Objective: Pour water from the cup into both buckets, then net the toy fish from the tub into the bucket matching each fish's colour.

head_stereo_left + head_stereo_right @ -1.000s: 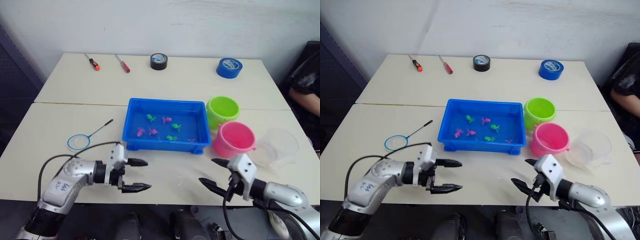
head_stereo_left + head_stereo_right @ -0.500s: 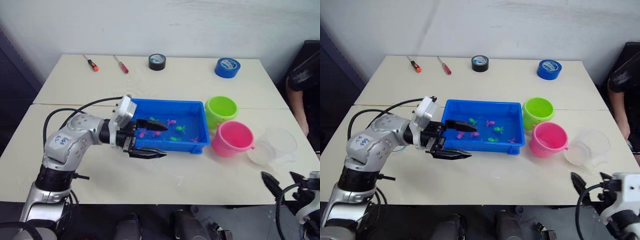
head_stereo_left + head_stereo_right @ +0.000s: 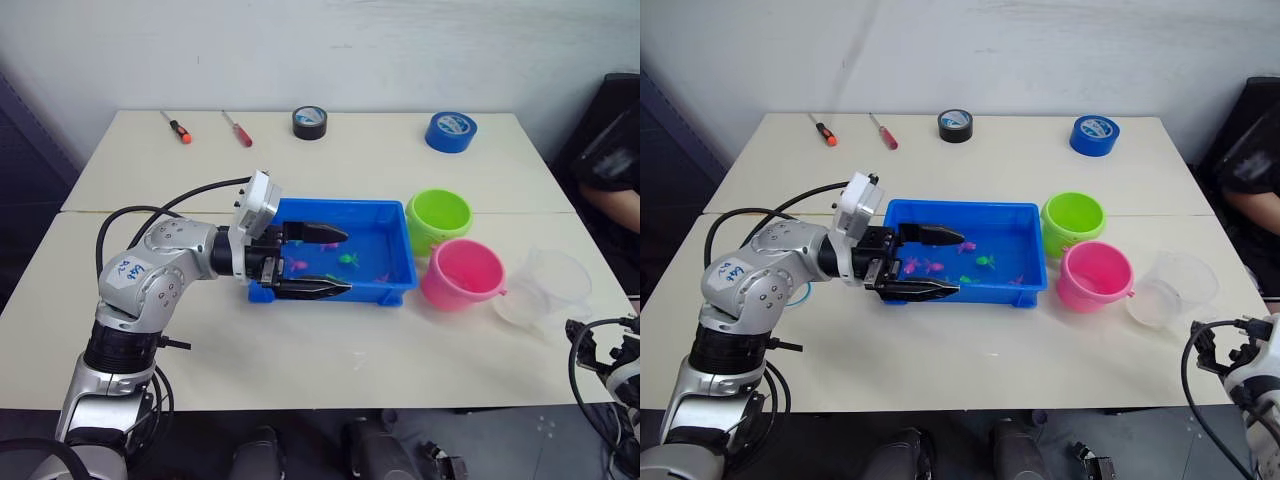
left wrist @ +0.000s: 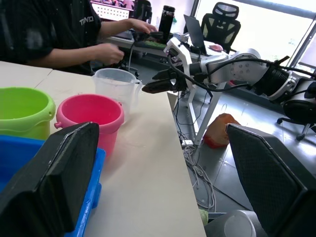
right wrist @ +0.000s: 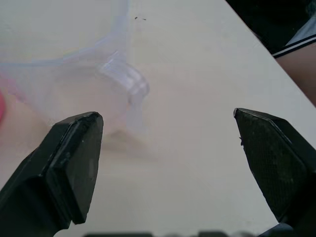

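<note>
Tabletop (image 3: 330, 360): two pale cream panels joined by a seam running from left edge to right edge.

Tub (image 3: 345, 292): bright blue, set just in front of the seam, near the middle of the tabletop. It holds shallow water and the toy fish (image 3: 347, 259), small green and magenta pieces scattered across its floor.

Left hand (image 3: 320, 262): hangs over the left half of the tub, its two black fingers spread wide, one above the tub's interior and one along the tub's front wall. It grips nothing.

Cup (image 3: 548, 290): clear plastic, standing near the right edge of the tabletop, just beside the pink bucket. In the right wrist view its handle (image 5: 129, 81) faces the camera.

Pink bucket (image 3: 462, 275): stands off the tub's front right corner, close to it.

Green bucket (image 3: 439, 220): stands behind the pink one, beside the tub's right wall and touching or nearly touching the pink rim.

Right hand (image 5: 168, 163): low at the front right corner of the tabletop, fingers wide apart and empty, pointed at the cup without touching it.

Blue tape roll (image 3: 450, 131) and black tape roll (image 3: 311, 122): near the back edge.

Two red-handled screwdrivers (image 3: 237, 129): toward the back left corner.

Net (image 3: 806, 294): largely hidden behind the left arm.

A person's forearm (image 3: 618, 208) shows beyond the right edge.
</note>
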Motion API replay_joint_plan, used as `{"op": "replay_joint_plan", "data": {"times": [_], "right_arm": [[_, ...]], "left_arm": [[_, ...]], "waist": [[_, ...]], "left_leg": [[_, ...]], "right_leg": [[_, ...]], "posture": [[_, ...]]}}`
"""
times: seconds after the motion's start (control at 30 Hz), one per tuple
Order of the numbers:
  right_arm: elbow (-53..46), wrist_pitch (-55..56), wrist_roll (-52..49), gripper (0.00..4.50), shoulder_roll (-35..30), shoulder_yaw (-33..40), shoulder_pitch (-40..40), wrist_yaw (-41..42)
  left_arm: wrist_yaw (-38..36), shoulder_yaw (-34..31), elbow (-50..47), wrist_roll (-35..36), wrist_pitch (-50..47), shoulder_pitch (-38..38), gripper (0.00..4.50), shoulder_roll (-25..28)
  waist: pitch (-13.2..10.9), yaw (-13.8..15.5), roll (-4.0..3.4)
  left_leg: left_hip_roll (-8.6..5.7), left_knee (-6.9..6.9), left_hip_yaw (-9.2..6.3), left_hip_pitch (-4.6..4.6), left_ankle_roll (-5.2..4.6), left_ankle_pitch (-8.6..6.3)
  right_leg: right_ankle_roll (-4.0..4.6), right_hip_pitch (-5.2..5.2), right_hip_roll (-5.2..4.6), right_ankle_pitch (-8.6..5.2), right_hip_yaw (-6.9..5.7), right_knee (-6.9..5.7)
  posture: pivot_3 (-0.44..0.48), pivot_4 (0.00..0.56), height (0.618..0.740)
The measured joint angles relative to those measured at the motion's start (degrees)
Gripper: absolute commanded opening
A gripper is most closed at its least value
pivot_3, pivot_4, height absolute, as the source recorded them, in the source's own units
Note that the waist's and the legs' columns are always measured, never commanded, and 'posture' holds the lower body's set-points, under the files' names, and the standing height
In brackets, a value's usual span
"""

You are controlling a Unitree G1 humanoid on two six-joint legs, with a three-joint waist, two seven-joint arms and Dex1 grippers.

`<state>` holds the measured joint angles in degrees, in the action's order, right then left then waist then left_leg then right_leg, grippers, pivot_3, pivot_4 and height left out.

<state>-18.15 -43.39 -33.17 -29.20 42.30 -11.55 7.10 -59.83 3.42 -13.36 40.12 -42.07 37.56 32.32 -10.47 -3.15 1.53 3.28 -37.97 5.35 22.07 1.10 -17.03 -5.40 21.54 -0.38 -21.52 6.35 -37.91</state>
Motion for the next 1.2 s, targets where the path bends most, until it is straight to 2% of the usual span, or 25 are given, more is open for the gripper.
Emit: {"op": "replay_joint_plan", "data": {"times": [0.6, 0.7, 0.8, 1.2], "right_arm": [[14.3, 6.8, 7.3, 4.50, -1.3, -3.9, 8.9, 1.8], [15.9, 8.1, 7.8, 3.67, -1.3, -4.1, 10.0, 2.0], [17.4, 9.6, 8.7, 2.26, -1.3, -5.0, 11.2, 2.1], [25.0, 14.9, 10.0, 2.26, -1.3, -6.1, 15.5, 4.0]], "left_arm": [[2.8, -0.4, -2.3, 0.1, -0.4, -0.2, 4.48, 0.4], [2.9, -0.6, -2.5, 0.2, -0.5, -0.2, 4.50, 0.5], [3.1, -0.7, -2.9, 0.2, -0.5, -0.4, 4.50, 0.8], [3.4, -1.0, -3.8, 0.2, -0.9, -0.4, 4.50, 2.0]], "waist": [[0.0, -0.1, -0.05], [0.0, -0.1, -0.05], [0.0, -0.1, -0.06], [0.0, -0.3, -0.09]], "left_leg": [[0.00, 0.00, 0.02, 0.00, 0.04, 0.03], [0.00, 0.00, 0.03, -0.01, 0.04, 0.04], [0.01, 0.00, 0.03, -0.01, 0.05, 0.04], [0.02, 0.00, 0.05, -0.02, 0.06, 0.06]], "right_leg": [[-0.03, 0.00, 0.01, 0.01, 0.02, 0.00], [-0.03, 0.00, 0.01, 0.01, 0.02, 0.00], [-0.03, 0.00, 0.01, 0.02, 0.02, 0.00], [-0.03, 0.00, 0.03, 0.02, 0.04, 0.00]], "posture": [[0.000, 0.150, 0.740], [0.000, 0.150, 0.740], [0.000, 0.150, 0.740], [0.000, 0.150, 0.740]]}}
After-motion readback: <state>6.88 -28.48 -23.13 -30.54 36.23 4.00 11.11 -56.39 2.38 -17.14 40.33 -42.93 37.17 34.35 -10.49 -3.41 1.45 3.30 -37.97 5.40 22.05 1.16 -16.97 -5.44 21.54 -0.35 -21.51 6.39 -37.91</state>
